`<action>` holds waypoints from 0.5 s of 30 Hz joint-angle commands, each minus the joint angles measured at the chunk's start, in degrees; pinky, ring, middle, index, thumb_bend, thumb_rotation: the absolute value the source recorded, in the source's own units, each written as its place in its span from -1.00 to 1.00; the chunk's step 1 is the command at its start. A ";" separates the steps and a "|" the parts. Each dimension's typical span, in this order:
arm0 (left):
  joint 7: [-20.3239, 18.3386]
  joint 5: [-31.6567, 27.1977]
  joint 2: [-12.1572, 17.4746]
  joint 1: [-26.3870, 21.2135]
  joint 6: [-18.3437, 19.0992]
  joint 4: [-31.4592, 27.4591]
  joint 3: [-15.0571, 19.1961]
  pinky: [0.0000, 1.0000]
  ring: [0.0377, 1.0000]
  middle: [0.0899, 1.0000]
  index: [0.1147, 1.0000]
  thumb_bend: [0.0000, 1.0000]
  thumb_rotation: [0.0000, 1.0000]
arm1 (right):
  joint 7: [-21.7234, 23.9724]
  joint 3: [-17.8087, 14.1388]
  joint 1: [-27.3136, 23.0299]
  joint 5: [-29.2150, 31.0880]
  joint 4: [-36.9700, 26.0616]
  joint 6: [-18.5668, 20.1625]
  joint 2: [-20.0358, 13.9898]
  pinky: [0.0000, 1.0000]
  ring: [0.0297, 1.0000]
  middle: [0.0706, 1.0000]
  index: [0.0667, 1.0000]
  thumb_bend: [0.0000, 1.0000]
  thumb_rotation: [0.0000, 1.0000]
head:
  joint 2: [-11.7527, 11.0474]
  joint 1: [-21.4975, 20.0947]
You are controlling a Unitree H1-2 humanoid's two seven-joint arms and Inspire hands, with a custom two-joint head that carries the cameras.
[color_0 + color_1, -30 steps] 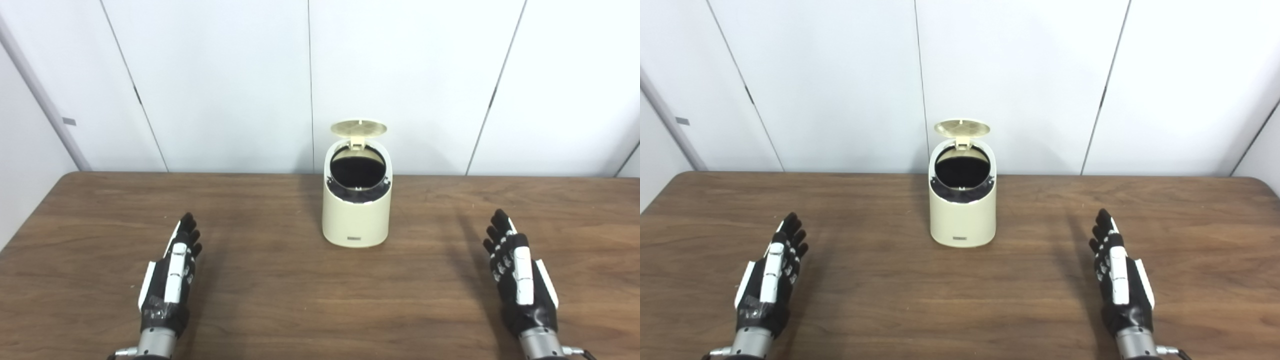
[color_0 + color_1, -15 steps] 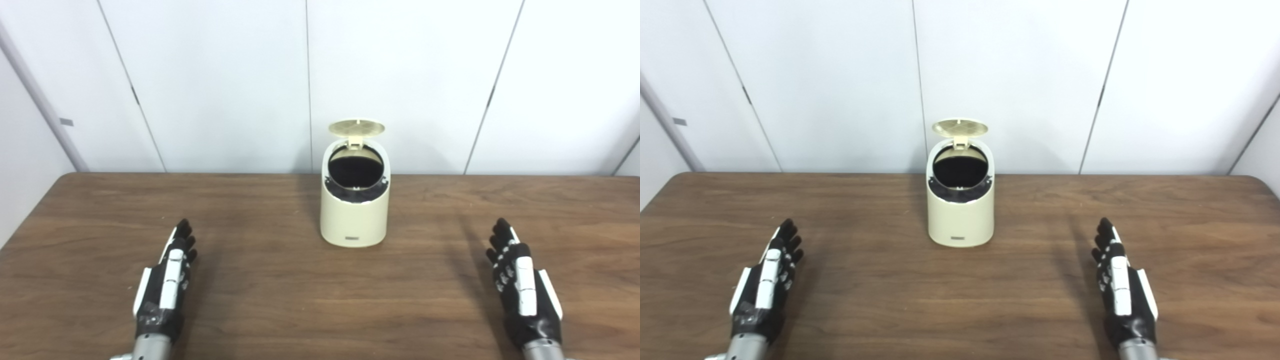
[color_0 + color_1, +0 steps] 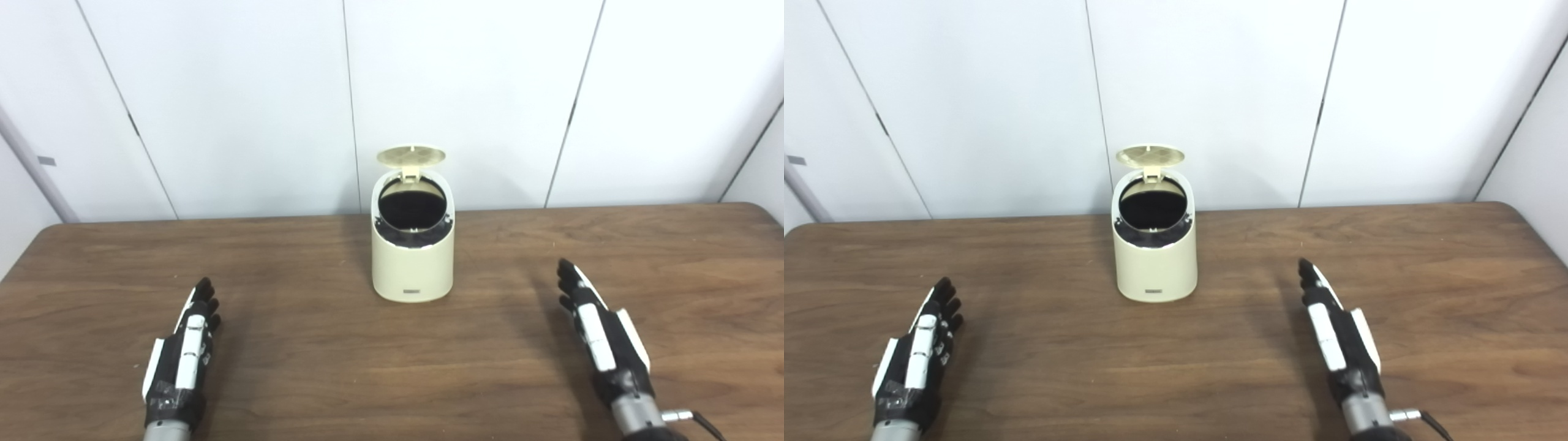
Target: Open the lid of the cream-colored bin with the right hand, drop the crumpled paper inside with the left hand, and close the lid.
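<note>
With both my left robot hand (image 3: 180, 358) and right robot hand (image 3: 603, 343) spread empty, the cream-colored plastic bin (image 3: 413, 257) at twelve o'clock risks toppling if I swat its raised round lid (image 3: 410, 155).

bin (image 3: 412, 260) at table (image 3: 318, 380) centre near the wall, lid (image 3: 410, 156) raised behind its opening — left hand (image 3: 180, 361) front-left, right hand (image 3: 603, 343) front-right
</note>
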 commanded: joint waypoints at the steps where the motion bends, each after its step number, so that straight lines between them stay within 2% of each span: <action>1: -0.14 0.91 0.67 -1.12 -0.40 -0.73 -0.37 1.00 1.00 1.00 1.00 -0.16 0.77 | 0.15 0.40 -3.14 -1.01 -3.39 1.20 -1.03 0.93 0.94 0.90 0.82 0.31 1.00 | 0.02 -0.07; 3: -0.02 1.11 0.63 -1.02 0.00 -0.89 -0.54 1.00 1.00 1.00 1.00 -0.15 0.79 | 0.33 0.77 -4.44 -1.88 -4.14 2.93 -1.25 0.92 0.96 0.91 0.82 0.30 1.00 | -0.48 -0.28; 8: -0.41 0.79 0.48 -0.96 -0.25 -0.61 -0.87 1.00 1.00 1.00 1.00 -0.26 0.81 | 0.58 1.67 -7.78 -3.41 -3.97 3.40 -2.00 0.85 0.92 0.91 0.81 0.19 1.00 | -1.71 -0.19; 15: -0.02 1.32 -0.08 -0.71 -0.03 -0.71 -1.21 1.00 1.00 1.00 1.00 -0.20 0.84 | 0.94 3.09 -11.57 -6.32 -3.58 4.48 -3.29 0.79 0.88 0.90 0.82 0.24 1.00 | -2.66 0.50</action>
